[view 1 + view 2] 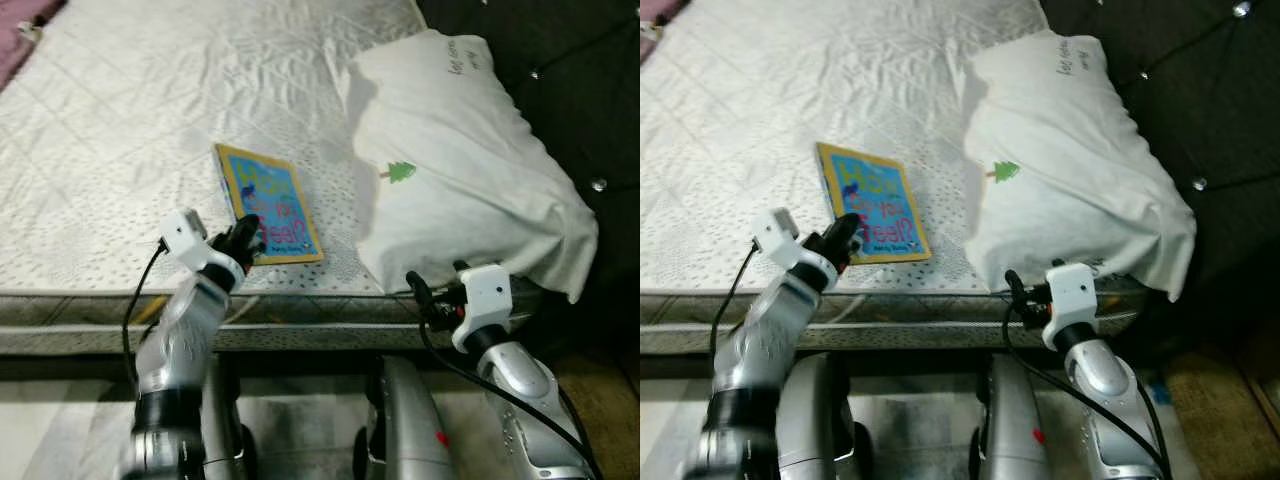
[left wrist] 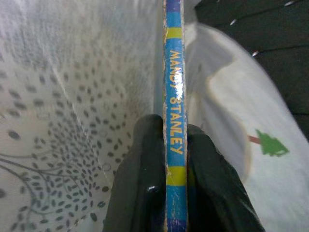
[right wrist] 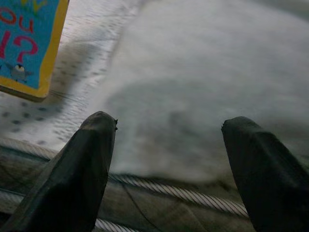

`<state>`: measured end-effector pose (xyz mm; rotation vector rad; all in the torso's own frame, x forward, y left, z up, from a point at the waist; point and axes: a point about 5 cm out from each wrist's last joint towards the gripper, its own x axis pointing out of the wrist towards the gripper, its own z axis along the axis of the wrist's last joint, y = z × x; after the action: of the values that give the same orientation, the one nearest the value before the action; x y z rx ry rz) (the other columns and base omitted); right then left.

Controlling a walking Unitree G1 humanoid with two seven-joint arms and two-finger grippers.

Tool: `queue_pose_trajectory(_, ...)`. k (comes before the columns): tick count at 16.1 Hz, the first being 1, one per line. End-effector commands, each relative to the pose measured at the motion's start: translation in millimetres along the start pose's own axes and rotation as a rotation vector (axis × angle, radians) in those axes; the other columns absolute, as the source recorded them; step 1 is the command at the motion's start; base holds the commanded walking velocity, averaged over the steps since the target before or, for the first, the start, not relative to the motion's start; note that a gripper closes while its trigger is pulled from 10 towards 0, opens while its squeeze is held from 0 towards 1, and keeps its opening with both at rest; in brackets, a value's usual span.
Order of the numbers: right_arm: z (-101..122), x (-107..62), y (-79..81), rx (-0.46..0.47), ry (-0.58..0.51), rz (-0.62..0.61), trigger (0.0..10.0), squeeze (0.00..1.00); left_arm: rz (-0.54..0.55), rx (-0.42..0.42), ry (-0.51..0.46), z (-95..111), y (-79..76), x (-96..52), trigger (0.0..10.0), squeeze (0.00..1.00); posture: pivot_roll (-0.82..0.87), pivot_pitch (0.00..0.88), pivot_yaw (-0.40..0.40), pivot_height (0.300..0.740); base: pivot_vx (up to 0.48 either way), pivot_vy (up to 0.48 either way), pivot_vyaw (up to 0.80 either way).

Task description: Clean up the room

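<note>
My left gripper [image 1: 247, 238] is raised and pinched closed, while my right gripper [image 3: 166, 159] is held low, fingers spread wide

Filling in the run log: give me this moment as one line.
left hand: shut on book by its left edge | right hand: open, at mattress edge before pillow | book: held above mattress, left of pillow

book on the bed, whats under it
The book is held above the bare quilted mattress, its left edge pinched by the left gripper. Whatever sits directly beneath its cover is hidden.
</note>
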<state>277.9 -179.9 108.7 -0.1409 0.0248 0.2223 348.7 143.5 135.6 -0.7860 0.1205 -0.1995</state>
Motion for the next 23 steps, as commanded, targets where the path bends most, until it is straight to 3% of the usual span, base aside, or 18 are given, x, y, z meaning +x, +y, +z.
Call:
queue_pose_trajectory(1, 2, -4.2, -3.6, -0.013, 0.004, -0.009, 10.0, 0.00, -0.009, -0.049, 0.031, -3, 1.9, 4.4, 10.0, 0.00, -0.14, 0.260, -0.064, 0.539, 0.000, 0.000, 0.00)
queue_pose_trajectory(3, 5, -7.4, -4.8, -0.026, 0.006, -0.007, 10.0, 0.00, -0.042, -0.174, 0.147, -12, -6.5, 15.5, 10.0, 0.00, -0.16, 0.266, -0.068, 0.539, 0.000, 0.000, 0.00)
queue_pose_trajectory(7, 23, -14.6, 5.8, 0.047, -0.043, 0.143, 10.0, 0.00, -0.030, -0.209, 0.292, -38, -11.1, 17.3, 10.0, 0.00, -0.17, 0.264, -0.069, 0.539, 0.000, 0.000, 0.00)
queue_pose_trajectory(10, 31, -24.9, 17.3, 0.115, -0.021, 0.291, 10.0, 0.00, -0.040, -0.231, 0.376, -49, -11.7, 8.1, 10.0, 0.00, -0.16, 0.260, -0.070, 0.539, 0.000, 0.000, 0.00)
queue_pose_trajectory(11, 31, -28.7, 20.8, 0.132, -0.003, 0.348, 10.0, 0.00, -0.011, -0.221, 0.408, -52, -2.7, -0.4, 10.0, 0.00, -0.16, 0.258, -0.067, 0.539, 0.000, 0.000, 0.00)
queue_pose_trajectory(15, 26, -30.0, 17.5, 0.107, 0.018, 0.330, 10.0, 0.00, 0.087, -0.147, 0.372, -38, 27.5, -11.3, 10.0, 0.00, -0.14, 0.253, -0.060, 0.539, 0.000, 0.000, 0.00)
queue_pose_trajectory(17, 25, -30.9, 17.4, 0.102, 0.025, 0.319, 10.0, 0.00, 0.123, -0.101, 0.303, -15, 42.9, -9.0, 10.0, 0.00, -0.13, 0.252, -0.058, 0.539, 0.000, 0.000, 0.00)
queue_pose_trajectory(19, 26, -29.1, 16.2, 0.084, 0.014, 0.299, 10.0, 0.00, 0.152, -0.061, 0.286, -5, 51.4, -5.9, 10.0, 0.00, -0.14, 0.250, -0.057, 0.539, 0.000, 0.000, 0.00)
queue_pose_trajectory(23, 32, -29.4, 13.4, 0.078, -0.002, 0.271, 10.0, 0.00, 0.138, -0.015, 0.284, 5, 52.4, 3.0, 10.0, 0.00, -0.15, 0.255, -0.056, 0.539, 0.000, 0.000, 0.00)
